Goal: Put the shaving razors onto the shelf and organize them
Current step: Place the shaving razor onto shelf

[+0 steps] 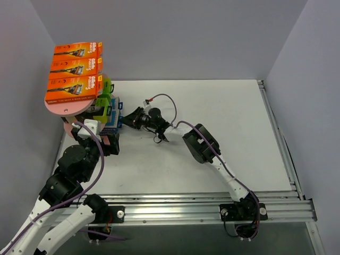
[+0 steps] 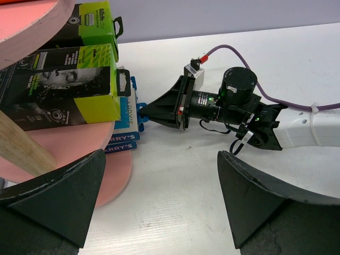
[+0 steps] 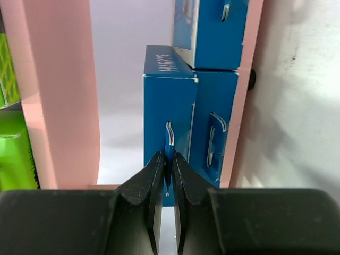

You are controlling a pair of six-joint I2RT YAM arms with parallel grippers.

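Seating the last blue-and-grey pack (image 3: 162, 117) on the lowest board of the shelf (image 3: 64, 106); entry as follows. Right gripper (image 3: 169, 159): fingers pinched narrow on the pack's hang tab, reaching in horizontally between the lowest board and the board above. Held pack: lies flat against a 2nd blue pack (image 3: 215, 127), which sits on the lowest board; a 3rd blue pack (image 3: 212, 32) lies deeper in on the same board. Middle board: 2 black-and-lime packs (image 2: 64, 85), side by side. Top board: 3 orange packs (image 1: 74, 66), in a row. Left gripper (image 2: 161, 154): fingers spread wide, holding nothing, hovering high over the table (image 1: 212, 106) just beside the shelf's base. Stage, as judged: every pack in view is on the shelf, so the step in hand is the release. Handling notes, as judged: check that the held pack's edges line up with the pack below before letting go, since its near end appears to stand slightly proud; part the fingers only a little, as the gap between boards is tight; draw back in line with the tab, level, so the fingertips neither drag the pack out nor strike the board above. Keep the left arm where it is, clear of the right arm's exit path.
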